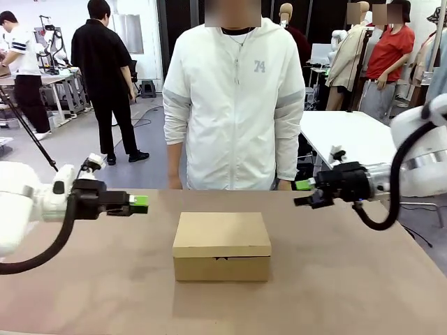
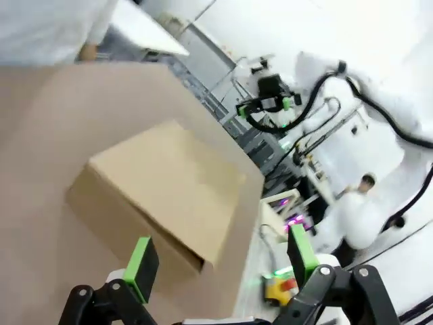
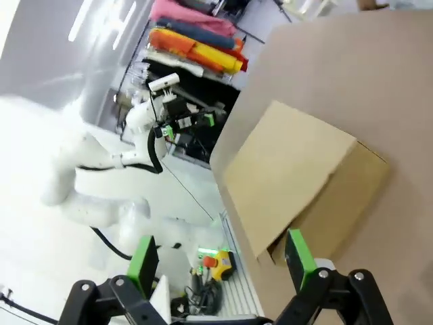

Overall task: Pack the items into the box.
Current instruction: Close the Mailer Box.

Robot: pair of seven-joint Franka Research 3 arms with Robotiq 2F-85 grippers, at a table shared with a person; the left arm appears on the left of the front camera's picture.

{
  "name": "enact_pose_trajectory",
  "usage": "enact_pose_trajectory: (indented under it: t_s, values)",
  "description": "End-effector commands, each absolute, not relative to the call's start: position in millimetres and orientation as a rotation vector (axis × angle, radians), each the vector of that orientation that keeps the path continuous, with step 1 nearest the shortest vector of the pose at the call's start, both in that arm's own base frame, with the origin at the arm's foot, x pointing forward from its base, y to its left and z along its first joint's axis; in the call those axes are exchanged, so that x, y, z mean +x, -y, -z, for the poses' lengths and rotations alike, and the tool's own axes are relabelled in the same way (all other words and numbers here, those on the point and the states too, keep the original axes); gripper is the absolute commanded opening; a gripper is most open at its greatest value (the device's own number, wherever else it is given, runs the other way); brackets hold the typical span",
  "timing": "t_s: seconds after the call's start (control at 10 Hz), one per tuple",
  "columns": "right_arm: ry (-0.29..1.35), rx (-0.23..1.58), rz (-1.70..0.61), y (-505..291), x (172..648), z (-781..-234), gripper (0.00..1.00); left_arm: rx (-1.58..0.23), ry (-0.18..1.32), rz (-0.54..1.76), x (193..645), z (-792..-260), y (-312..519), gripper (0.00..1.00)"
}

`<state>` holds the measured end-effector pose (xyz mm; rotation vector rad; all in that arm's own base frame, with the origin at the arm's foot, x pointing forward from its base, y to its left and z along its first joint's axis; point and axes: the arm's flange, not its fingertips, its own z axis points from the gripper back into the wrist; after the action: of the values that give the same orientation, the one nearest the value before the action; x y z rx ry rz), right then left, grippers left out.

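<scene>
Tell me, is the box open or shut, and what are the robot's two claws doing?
Box: shut, lid flap down, resting on the table.
Left gripper: open, holding nothing, in the air left of the box.
Right gripper: open, holding nothing, in the air right of the box.

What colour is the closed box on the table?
Plain brown cardboard box, clearest in the front view.

The left gripper [image 1: 143, 204] hovers above the table, jaws wide apart, pointing inward. The right gripper [image 1: 302, 193] mirrors it from the opposite side, likewise spread and holding nothing.
</scene>
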<state>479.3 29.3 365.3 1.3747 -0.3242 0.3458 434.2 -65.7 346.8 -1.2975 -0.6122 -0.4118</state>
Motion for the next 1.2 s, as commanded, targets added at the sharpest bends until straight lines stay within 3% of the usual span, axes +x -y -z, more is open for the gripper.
enact_pose_trajectory:
  t_s: [0.0, 0.3, 0.4, 1.1]
  values:
    - [0.389, 1.446, -0.194, 15.3, 460.0, -366.2, 1.0, -1.428, 0.518, 0.23, 427.4, -367.9, 33.3, 1.0]
    - [0.498, 1.394, -0.021, 66.7, 450.9, -339.6, 1.0, -1.506, 0.557, 0.006, 437.6, -353.4, -18.3, 1.0]
    - [0.404, 1.414, -0.111, 59.3, 448.8, -346.1, 1.0, -1.467, 0.503, 0.136, 428.9, -359.8, 2.6, 1.0]
    - [0.404, 1.414, -0.111, 59.3, 448.8, -346.1, 1.0, -1.467, 0.503, 0.136, 428.9, -359.8, 2.6, 1.0]
